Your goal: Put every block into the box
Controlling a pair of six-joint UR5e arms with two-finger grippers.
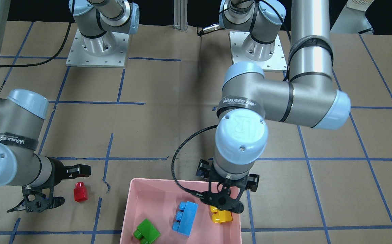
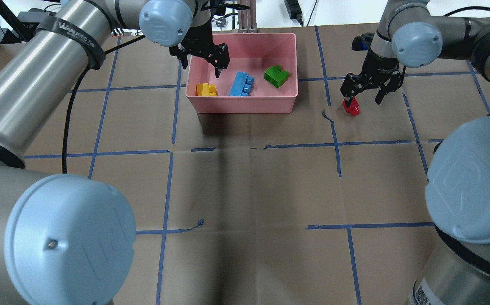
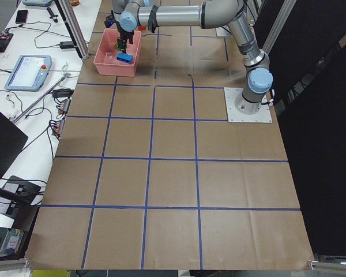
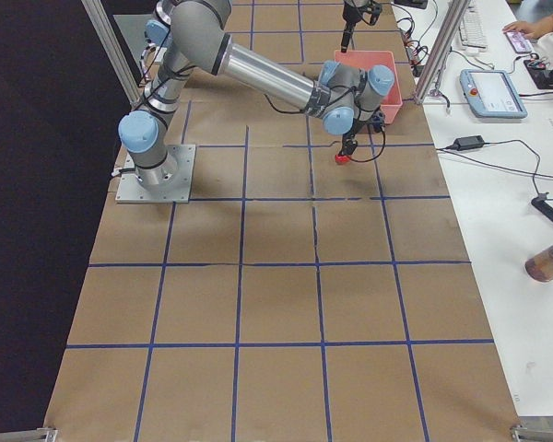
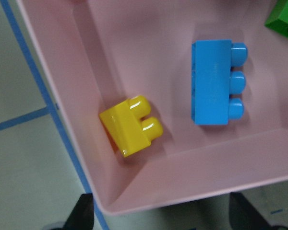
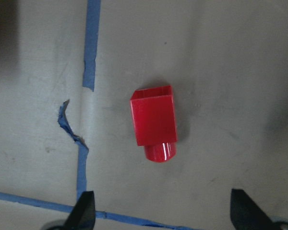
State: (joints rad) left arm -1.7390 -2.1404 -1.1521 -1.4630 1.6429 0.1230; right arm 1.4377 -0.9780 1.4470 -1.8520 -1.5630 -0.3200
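Observation:
The pink box stands at the table's far side and holds the yellow brick, the blue brick and the green brick. My left gripper hangs open and empty over the box's left end, above the yellow brick, with the blue brick beside it. The tiny red brick lies on its side on the paper, right of the box. My right gripper is open just above it, and the red brick lies between the fingertips' lines, untouched.
Brown paper with a blue tape grid covers the table, and the tape is torn just left of the red brick. An aluminium post stands behind the box. The two arm bases are bolted at the robot's side.

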